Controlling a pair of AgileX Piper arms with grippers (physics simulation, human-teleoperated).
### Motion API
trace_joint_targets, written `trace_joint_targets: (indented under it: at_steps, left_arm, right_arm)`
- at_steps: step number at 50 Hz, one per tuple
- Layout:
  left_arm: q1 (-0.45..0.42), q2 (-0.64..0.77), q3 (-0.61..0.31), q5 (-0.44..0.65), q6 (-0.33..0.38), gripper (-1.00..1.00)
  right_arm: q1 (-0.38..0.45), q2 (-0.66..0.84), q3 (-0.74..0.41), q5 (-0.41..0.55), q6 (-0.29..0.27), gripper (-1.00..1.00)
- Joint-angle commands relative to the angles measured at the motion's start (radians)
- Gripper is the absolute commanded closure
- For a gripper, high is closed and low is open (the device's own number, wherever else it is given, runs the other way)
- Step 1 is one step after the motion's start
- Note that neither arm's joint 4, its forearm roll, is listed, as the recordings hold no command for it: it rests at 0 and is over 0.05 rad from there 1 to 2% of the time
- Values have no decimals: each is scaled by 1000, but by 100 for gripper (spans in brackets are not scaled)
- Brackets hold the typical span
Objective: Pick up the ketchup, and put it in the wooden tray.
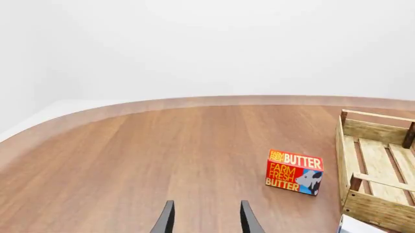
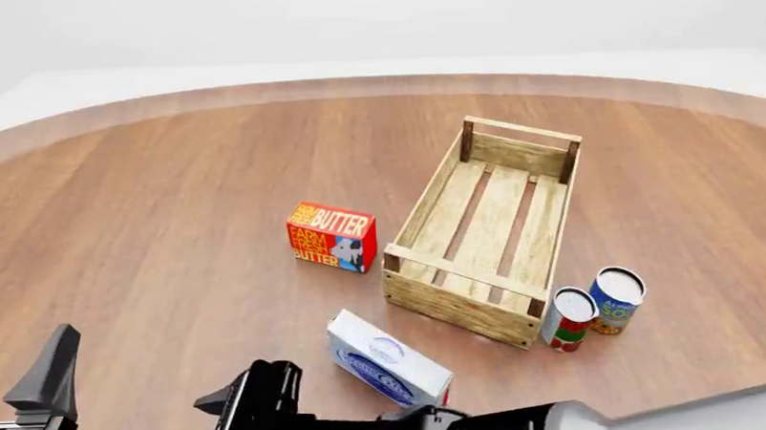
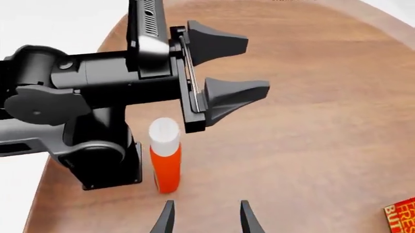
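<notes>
Round brown wood-grain bench (image 2: 166, 213) with a pale rim, carrying every item shown.

Long rectangular light-wood slatted tray (image 2: 424, 206) with darker corner posts and raised end rails; it lies open-topped on the bench, ahead of the right gripper and to its far side, nothing inside it.

Left arm of black jointed metal (image 3: 71, 97); in the right wrist view it crosses ahead of the right gripper's fingers. The left gripper (image 3: 230, 68) has its fingers spread apart with nothing between them; in its own wrist view both tips show with bare bench in the gap.

Right gripper (image 3: 204, 218): two dark finger tips stand apart, holding nothing.

White and blue rectangular carton (image 2: 385, 356), lying flat just beside the tray's near end.

Red rectangular butter box (image 2: 331, 237) with yellow and white lettering, upright, ahead of the left gripper's fingers and just beside the tray's long wall.

Slim red-orange ketchup bottle (image 3: 165, 162) with a white cap, standing upright on the bench just ahead of the right gripper's fingers, slightly off their gap, beside the left arm's base and below the left gripper's fingers, touching neither.

Two small cans, one red and white (image 2: 566, 319), one blue and orange (image 2: 614, 301), upright and side by side at the tray's near corner.
</notes>
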Motion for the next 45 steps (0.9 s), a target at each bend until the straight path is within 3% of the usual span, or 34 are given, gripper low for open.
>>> trace_joint_targets:
  at_steps: [1, 22, 45]
  left_arm:
    - [0, 0, 0, 0, 0, -100]
    - [0, 0, 0, 0, 0, -100]
    - [0, 0, 0, 0, 0, -100]
  right_arm:
    - [58, 79, -65, 2, -12, -100]
    - [81, 192, -177, 26, -65, -100]
    - [83, 289, -260, 31, -73, -100]
